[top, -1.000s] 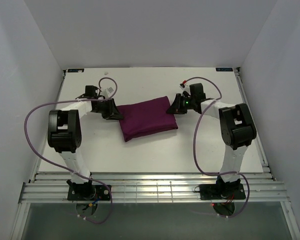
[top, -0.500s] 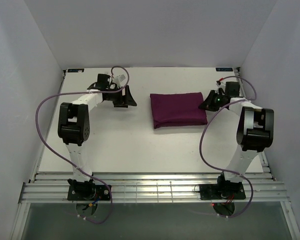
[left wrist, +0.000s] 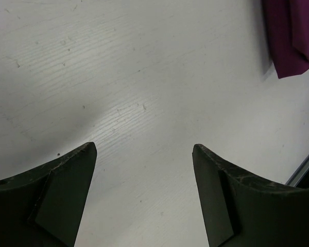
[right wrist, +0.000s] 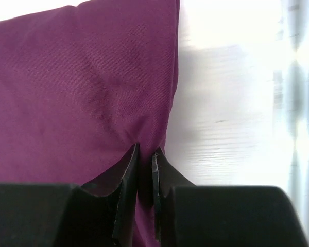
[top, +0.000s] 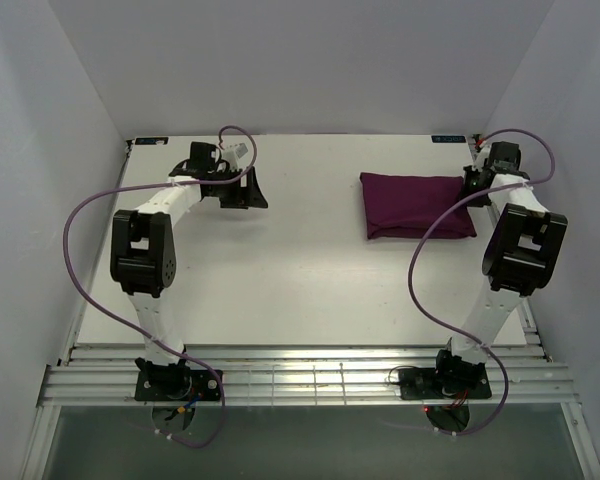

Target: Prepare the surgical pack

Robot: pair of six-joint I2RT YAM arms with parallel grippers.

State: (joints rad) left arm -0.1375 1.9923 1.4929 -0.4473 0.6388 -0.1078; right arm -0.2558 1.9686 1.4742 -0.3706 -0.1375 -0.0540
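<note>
Where the top external view looks down on the white tabletop [top: 310, 280], the deep-purple folded cloth bundle [top: 417, 205] lies in the upper right of the frame. It is a flat rectangle with its long sides running left to right, and its lower edge is slightly rumpled. The bundle is closed on itself, so whatever it wraps cannot be seen. The right gripper [top: 472, 186] sits at the bundle's right-hand end, touching it, near the table's upper right corner. The left gripper [top: 252, 192] is in the upper left of the frame, well apart from the bundle, with bare tabletop between them.

In the left wrist view, the left gripper [left wrist: 144, 149] shows its two dark fingers [left wrist: 62, 200] rising from the bottom corners. They are spread wide, with only the faintly scratched white tabletop [left wrist: 144, 77] between them. One corner of the bundle [left wrist: 291, 36] shows at the upper right edge, clear of the fingers.

In the right wrist view, the bundle [right wrist: 82, 87] fills the upper left and centre of the frame. Its cloth is matte and woven, with soft creases converging toward the bottom centre. There the right gripper [right wrist: 145, 153] has its fingers [right wrist: 124, 195] drawn almost together, pinching a thin fold at the cloth's right edge. To the right of the cloth the tabletop [right wrist: 226, 103] glares bright white.
</note>
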